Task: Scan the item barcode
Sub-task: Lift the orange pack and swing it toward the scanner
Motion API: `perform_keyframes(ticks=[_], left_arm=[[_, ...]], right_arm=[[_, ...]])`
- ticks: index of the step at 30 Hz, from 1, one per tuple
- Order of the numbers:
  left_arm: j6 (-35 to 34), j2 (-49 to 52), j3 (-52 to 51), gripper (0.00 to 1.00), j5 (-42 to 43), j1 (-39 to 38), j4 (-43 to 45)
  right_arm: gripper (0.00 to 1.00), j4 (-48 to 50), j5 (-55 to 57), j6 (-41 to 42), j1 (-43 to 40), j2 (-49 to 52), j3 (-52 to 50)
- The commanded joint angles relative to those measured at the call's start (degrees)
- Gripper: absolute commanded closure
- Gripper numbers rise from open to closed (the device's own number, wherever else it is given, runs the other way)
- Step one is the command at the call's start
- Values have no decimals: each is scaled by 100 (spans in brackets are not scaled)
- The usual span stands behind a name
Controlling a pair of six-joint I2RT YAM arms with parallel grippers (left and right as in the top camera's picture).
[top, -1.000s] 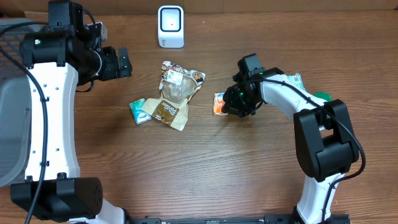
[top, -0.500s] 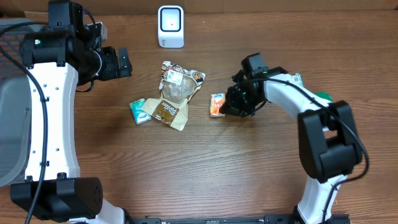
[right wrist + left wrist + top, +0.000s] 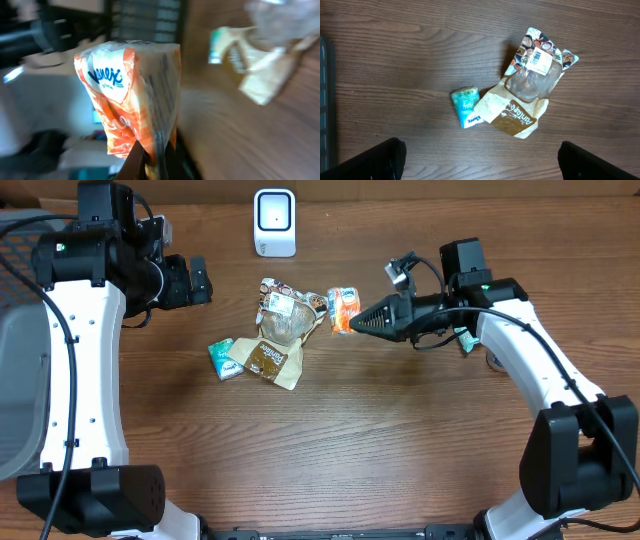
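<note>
Orange pack: you have it pinched at one edge by the right claw. It is near the scanner but off to its right-arm side, not yet before its window.
Right claw: clamped tight on the pack's seam; I judge this leaves most of the wrapper bare for reading.
Left claw: jaws wide and holding nothing, parked left of the scanner, likely to keep clear.
Heap: the teal pack and brown pouch with a clear window lie touching, on the scanner's side toward the arm bases.
Right wrist view: shows you the Kleenex face and the pinch, but no barcode.
Overhead: this view alone shows the scanner, so judge the gap there.
Left wrist view: only the heap, the spread fingertips and the edge of a grey bin.
</note>
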Motion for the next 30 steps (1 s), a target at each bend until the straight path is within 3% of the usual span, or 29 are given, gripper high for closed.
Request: perform_keyframes(ticks=[1,30], left_arm=[[46,-50,116,0,61,-24,24],[46,-50,116,1,61,-22,24]], right_arm=[[96,24,-1233,-284,-105,-140,15],[96,-302,-1681,-247,-138,-144,15]])
